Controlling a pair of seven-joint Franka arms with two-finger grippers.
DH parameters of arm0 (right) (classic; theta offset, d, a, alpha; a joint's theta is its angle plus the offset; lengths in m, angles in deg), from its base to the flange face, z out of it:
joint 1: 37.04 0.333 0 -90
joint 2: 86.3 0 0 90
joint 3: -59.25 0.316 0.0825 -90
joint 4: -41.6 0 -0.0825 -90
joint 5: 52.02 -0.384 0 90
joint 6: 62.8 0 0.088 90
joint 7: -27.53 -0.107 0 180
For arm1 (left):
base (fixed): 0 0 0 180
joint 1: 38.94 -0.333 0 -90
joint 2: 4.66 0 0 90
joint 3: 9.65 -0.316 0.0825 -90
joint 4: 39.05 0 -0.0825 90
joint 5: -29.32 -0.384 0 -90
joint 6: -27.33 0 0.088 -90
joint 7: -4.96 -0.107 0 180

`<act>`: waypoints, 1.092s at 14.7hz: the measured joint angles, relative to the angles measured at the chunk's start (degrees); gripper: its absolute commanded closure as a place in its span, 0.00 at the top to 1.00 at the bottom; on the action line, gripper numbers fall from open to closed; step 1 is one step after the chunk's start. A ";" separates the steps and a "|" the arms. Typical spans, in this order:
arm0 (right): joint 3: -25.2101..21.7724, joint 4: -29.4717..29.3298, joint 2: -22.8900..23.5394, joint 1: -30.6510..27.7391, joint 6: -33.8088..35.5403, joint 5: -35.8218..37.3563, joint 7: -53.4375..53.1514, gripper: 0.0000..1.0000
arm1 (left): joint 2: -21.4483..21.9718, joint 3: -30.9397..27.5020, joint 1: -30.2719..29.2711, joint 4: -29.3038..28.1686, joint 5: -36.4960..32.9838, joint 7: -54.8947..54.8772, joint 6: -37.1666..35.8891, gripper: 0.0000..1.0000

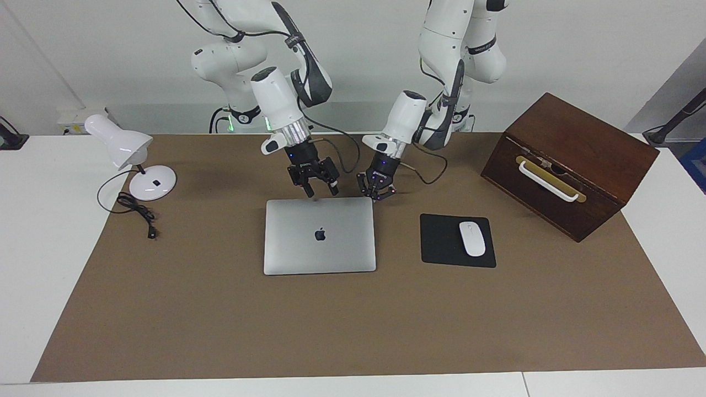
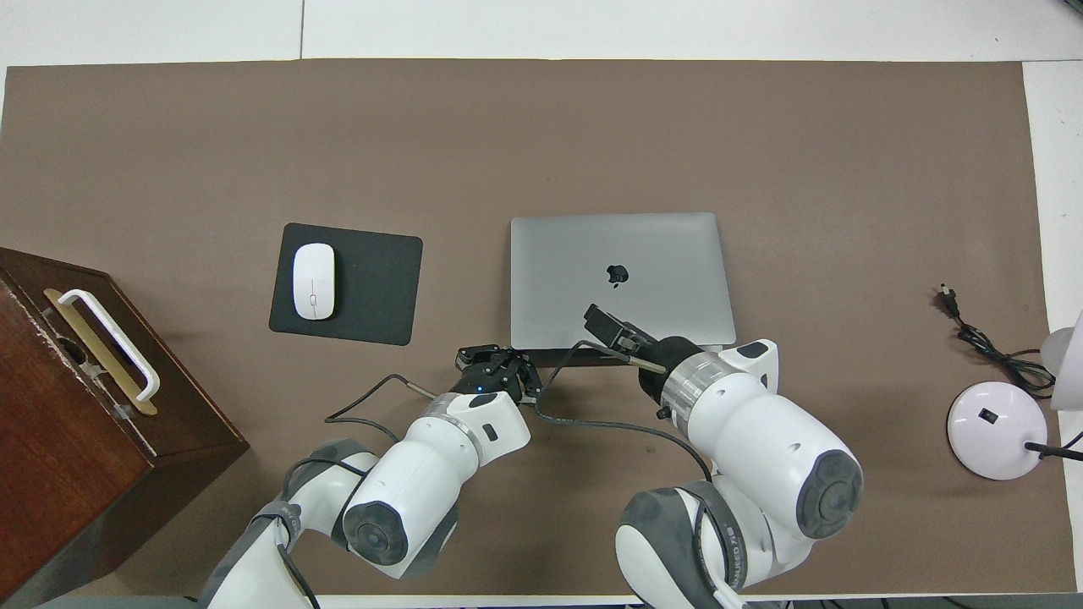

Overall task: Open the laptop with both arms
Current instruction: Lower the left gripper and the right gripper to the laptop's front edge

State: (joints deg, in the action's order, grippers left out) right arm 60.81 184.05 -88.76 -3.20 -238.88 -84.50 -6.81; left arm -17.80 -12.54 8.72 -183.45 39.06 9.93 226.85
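Hovering over the robot-side edge of the closed laptop (image 1: 320,235): right gripper (image 1: 320,191), fingers spread apart, nothing between them. Pressed down at the laptop's corner toward the left arm's end of the table: left gripper (image 1: 376,195), fingertips drawn together, gripping nothing, touching or nearly touching the edge there — cannot say which. Seen from overhead, right gripper (image 2: 611,326) covering the lid's near strip, left gripper (image 2: 497,365) just beside the corner.

Lying flat on the brown mat (image 1: 353,325), roughly mid-table, lid down, dark apple logo (image 1: 320,235) showing on the silver-grey top and no other readable writing anywhere on it. Logo also plain from above (image 2: 618,273).

Sitting beside the laptop toward the left arm's end: black mouse pad (image 1: 441,242) with a white mouse (image 1: 472,238) on it. Standing farther toward that end: dark wooden box (image 1: 573,160) with a white handle (image 1: 549,181) on a brass-coloured plate. Resting toward the right arm's end: white desk lamp (image 1: 129,154), black cord and plug (image 1: 138,212) trailing onto the mat. No legible labels on lamp, box or mouse.
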 measured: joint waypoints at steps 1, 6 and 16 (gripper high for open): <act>0.00 0.16 0.00 0.35 0.00 0.00 -0.39 1.00 | -0.35 -0.03 0.00 0.21 0.00 -0.19 0.00 0.00; 0.00 1.83 -0.40 2.25 -0.03 -0.02 -2.81 1.00 | -1.62 -0.10 -0.03 0.57 -0.26 -1.26 0.32 0.00; 0.01 6.72 -3.14 4.34 -0.07 -0.02 -4.96 1.00 | -1.73 -0.15 -0.08 0.67 -0.54 -1.68 0.36 0.00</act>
State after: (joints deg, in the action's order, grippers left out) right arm 60.82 190.76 -91.90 1.13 -238.95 -84.52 -11.76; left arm -19.53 -12.69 8.65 -182.77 38.52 8.26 227.21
